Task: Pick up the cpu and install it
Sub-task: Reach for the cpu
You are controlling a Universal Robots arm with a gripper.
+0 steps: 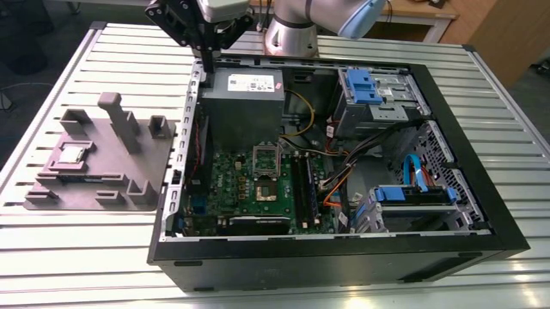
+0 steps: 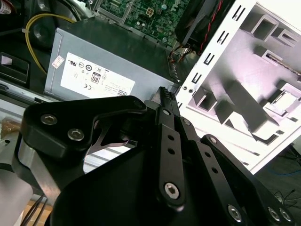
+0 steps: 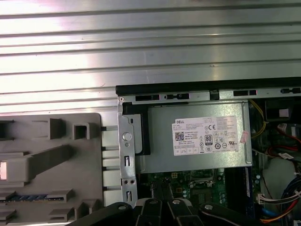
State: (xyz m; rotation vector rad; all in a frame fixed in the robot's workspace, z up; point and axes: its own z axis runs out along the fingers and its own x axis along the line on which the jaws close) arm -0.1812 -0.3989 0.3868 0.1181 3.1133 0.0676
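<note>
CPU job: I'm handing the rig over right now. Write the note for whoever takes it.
Gripper: shut, empty, hovering above the power supply in a corner of the computer case.
The cpu lies on the grey tray, outside the case at the exterior view's left, untouched.
The motherboard socket looks open and unfilled.
Done: nothing yet.
Left: both pick-up and install.

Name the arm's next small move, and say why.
Probably swing the gripper toward the exterior view's left, to above the grey tray. The cpu lies on that tray untouched, while the gripper hangs shut and empty over the computer case, at its edge by the power supply, well away from the chip.
</note>
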